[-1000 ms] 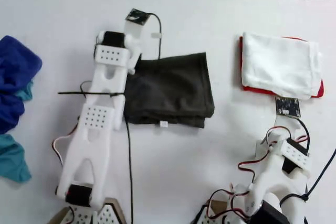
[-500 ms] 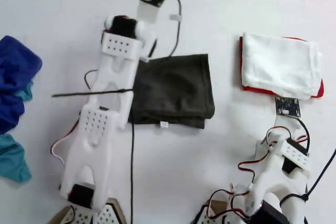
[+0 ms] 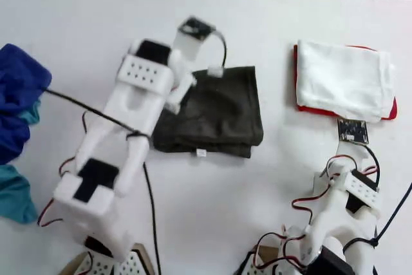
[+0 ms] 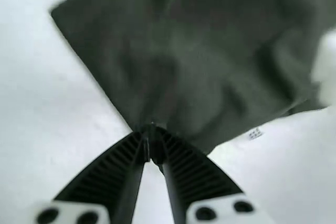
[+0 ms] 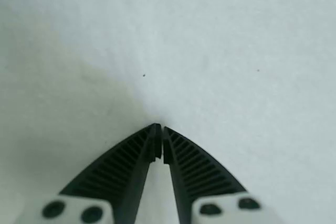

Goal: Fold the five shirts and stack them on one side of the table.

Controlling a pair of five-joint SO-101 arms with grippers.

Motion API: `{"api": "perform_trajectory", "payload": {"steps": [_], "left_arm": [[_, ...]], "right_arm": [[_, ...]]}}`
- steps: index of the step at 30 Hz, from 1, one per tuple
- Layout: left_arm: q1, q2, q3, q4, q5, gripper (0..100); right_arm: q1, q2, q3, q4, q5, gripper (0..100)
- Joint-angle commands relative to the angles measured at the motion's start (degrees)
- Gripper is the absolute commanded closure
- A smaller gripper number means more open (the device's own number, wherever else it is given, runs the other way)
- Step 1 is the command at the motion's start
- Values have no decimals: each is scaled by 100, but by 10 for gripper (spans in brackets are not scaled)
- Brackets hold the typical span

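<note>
A folded dark grey shirt (image 3: 219, 111) lies in the middle of the table. My left arm (image 3: 145, 85) leans over its far left corner. In the left wrist view my left gripper (image 4: 152, 129) is shut, with its tips at the edge of the dark shirt (image 4: 210, 61); whether cloth is pinched between them is unclear. A folded white shirt (image 3: 344, 78) rests on a folded red shirt (image 3: 306, 109) at the right. A crumpled blue shirt (image 3: 16, 101) and a teal one (image 3: 14, 194) lie at the left edge. My right gripper (image 5: 159, 129) is shut over bare table (image 5: 220, 35).
My right arm (image 3: 344, 204) sits near the front right, just short of the red and white stack. A black cable (image 3: 151, 204) trails from the left arm across the table's front. Bare table (image 3: 257, 198) lies between the two arms.
My left arm has drawn back and risen, its elbow lifting toward the front left. Its wrist has swung right over the dark shirt's far left corner. The right arm is still.
</note>
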Motion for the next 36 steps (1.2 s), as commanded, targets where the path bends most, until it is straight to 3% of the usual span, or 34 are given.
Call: {"api": "perform_trajectory", "payload": {"steps": [1,7,13,17,24,28,36], "left_arm": [[141,-782,1323,-862,-264,974],[167,-914,2158,-1565,-440,973],[193,-914,2941,-1749,-492,973],[167,-923,3415,-2022,-1020,973],[18,-976,3073,-2259,-1081,973],[26,-985,2422,-1679,-1073,973],[44,-949,48,809,-1073,973]], "right_arm": [[-84,-154,0,-66,-26,979],[-84,-154,0,-66,-18,979],[-84,-154,0,-75,-62,979],[-84,-154,0,-75,-62,979],[-84,-154,0,-84,-62,979],[-84,-154,0,-84,-62,979],[-101,-154,-26,-84,-26,979]]}}
